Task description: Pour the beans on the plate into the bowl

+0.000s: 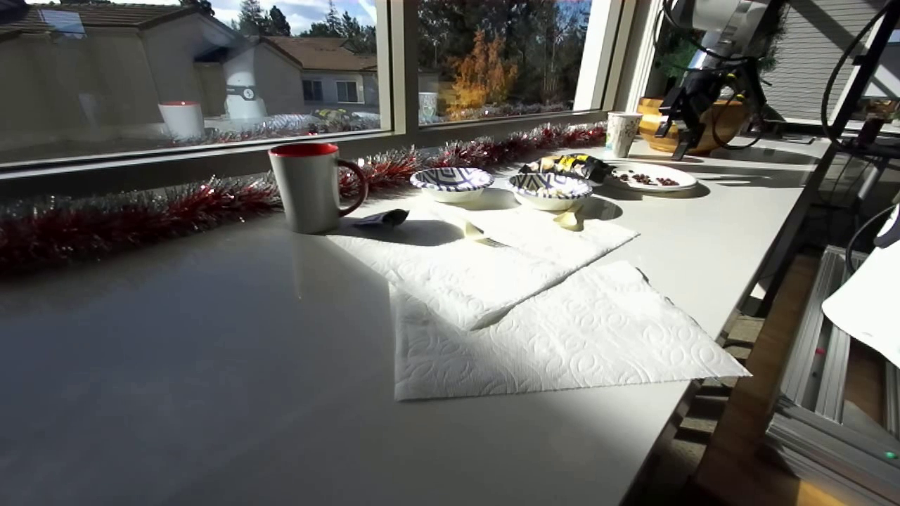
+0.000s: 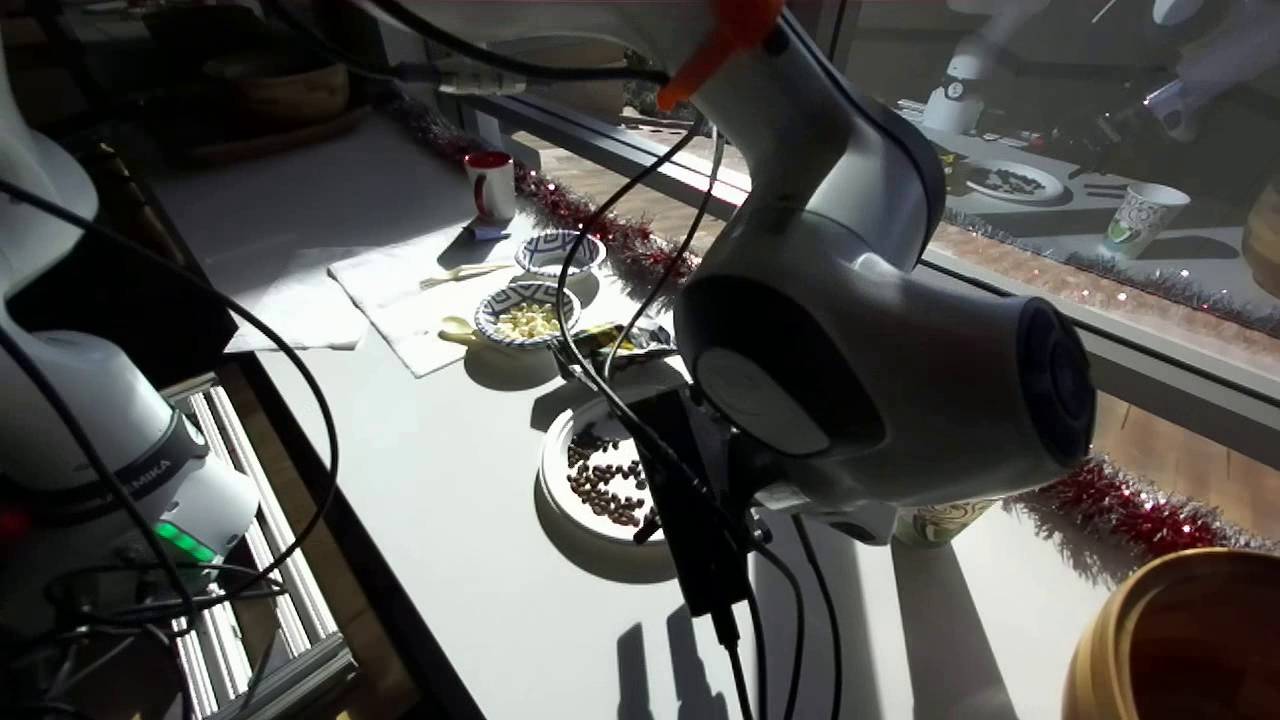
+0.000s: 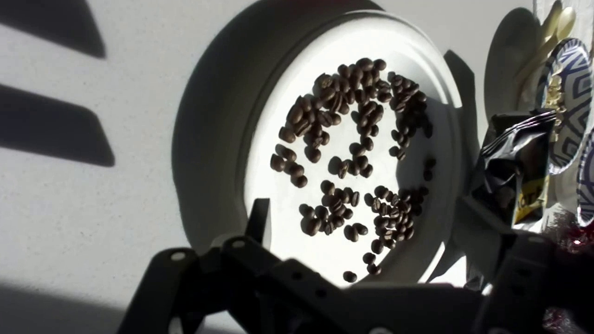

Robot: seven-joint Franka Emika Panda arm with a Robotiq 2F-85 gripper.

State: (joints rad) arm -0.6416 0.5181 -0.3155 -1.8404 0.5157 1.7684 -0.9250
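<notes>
Beans (image 3: 394,215), wrist view: seen scattered loosely across plate (image 3: 285,234), centre of frame; dark brown, partly shaded at right.
Fingers (image 3: 258,220), wrist view: spread well apart along bottom of frame, released; plate's lower-left edge overlapped by one, contact cannot be told.
Packet (image 3: 503,178), wrist view: black with yellow patch, placed just right of plate.
Food bowl (image 3: 573,125), wrist view: blue-and-white patterned, pale food (image 3: 554,97) held in it, cut off by right edge.
Mug (image 1: 306,193), in an exterior view: white, red inside, set upright, left of centre.
Paper towels (image 1: 555,344), in an exterior view: laid overlapping, centre, partly sunlit.
Paper cup (image 1: 622,135), in an exterior view: set upright, upper right, left of fingers, which are pointed down and parted.
Tinsel (image 1: 211,207), in an exterior view: red and silver, strung behind mug from left edge toward upper right.
Bowl (image 2: 560,252), in an exterior view: patterned, upper left of centre, set between mug and food bowl.
Arm (image 2: 870,330), in an exterior view: right of centre; plate's right part hidden by it.
Worktop (image 2: 440,470), in an exterior view: strongly sunlit at centre.
Wooden bowl (image 2: 1105,630), in an exterior view: lower right corner, cut off.
</notes>
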